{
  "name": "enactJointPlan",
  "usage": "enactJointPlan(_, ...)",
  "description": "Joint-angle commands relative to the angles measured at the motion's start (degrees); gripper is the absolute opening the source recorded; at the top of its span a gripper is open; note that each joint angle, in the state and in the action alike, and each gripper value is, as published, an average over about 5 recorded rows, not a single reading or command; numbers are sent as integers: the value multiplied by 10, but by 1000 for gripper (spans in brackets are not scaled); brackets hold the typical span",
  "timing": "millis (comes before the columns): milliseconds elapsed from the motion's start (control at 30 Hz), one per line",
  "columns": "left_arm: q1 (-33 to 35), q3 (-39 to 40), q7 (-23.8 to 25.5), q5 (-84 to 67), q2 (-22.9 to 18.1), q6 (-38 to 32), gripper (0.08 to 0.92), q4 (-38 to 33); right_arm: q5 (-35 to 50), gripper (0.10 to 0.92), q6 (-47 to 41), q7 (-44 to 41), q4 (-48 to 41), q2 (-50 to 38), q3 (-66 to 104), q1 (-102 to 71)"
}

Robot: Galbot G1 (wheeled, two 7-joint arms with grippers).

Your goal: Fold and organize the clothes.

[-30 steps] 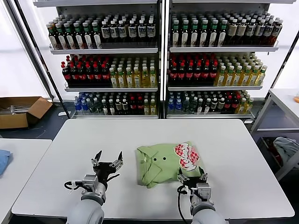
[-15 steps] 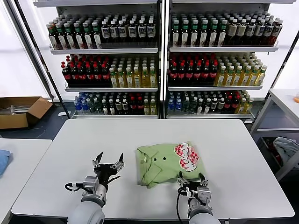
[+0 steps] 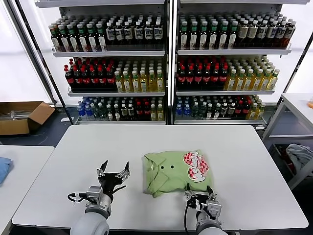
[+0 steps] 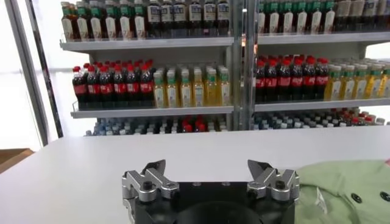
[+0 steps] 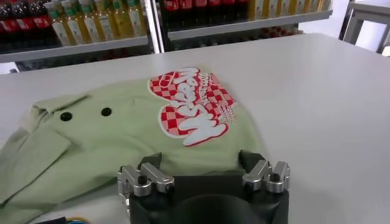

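The clothes, a light green polo shirt (image 3: 171, 172), lie folded into a compact block in the middle of the white table (image 3: 244, 161), collar with dark buttons toward the left, red-and-white checkered print (image 3: 195, 165) on its right part. The right wrist view shows the polo shirt (image 5: 122, 140) with the checkered print (image 5: 192, 106) facing up. My right gripper (image 3: 202, 198) is open just short of the shirt's near edge, nothing between its fingers (image 5: 149, 163). My left gripper (image 3: 113, 169) hovers open over bare table left of the shirt, its gripper (image 4: 207, 167) holding nothing.
Shelves of bottles (image 3: 166, 63) stand behind the table. A second table with a blue cloth (image 3: 3, 169) is at the left, a cardboard box (image 3: 22, 116) on the floor behind it. A grey-blue heap of fabric (image 3: 299, 155) lies at the right.
My right gripper has drawn back from the shirt's near edge toward the table front. The left gripper and the shirt have hardly moved.
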Motion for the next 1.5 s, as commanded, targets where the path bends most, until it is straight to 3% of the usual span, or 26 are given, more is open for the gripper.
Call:
enactJointPlan(33, 3, -4, 0, 0, 1, 2, 823, -3, 30, 823, -18, 33, 98, -6, -7, 12)
enactJointPlan(367, 10, -11, 0, 0, 1, 4, 823, -9, -72, 823, 3, 7, -12, 3, -9, 138)
enactJointPlan(533, 12, -7, 0, 4, 0, 6, 823, -7, -58, 823, 6, -11, -121, 10, -6, 236)
enactJointPlan(767, 13, -5, 0, 5, 1, 6, 823, -2, -21, 823, -6, -18, -207, 23, -13, 295)
enactJointPlan(1500, -1, 0, 0, 1, 2, 8, 823, 16, 9, 823, -17, -13, -240, 44, -6, 253)
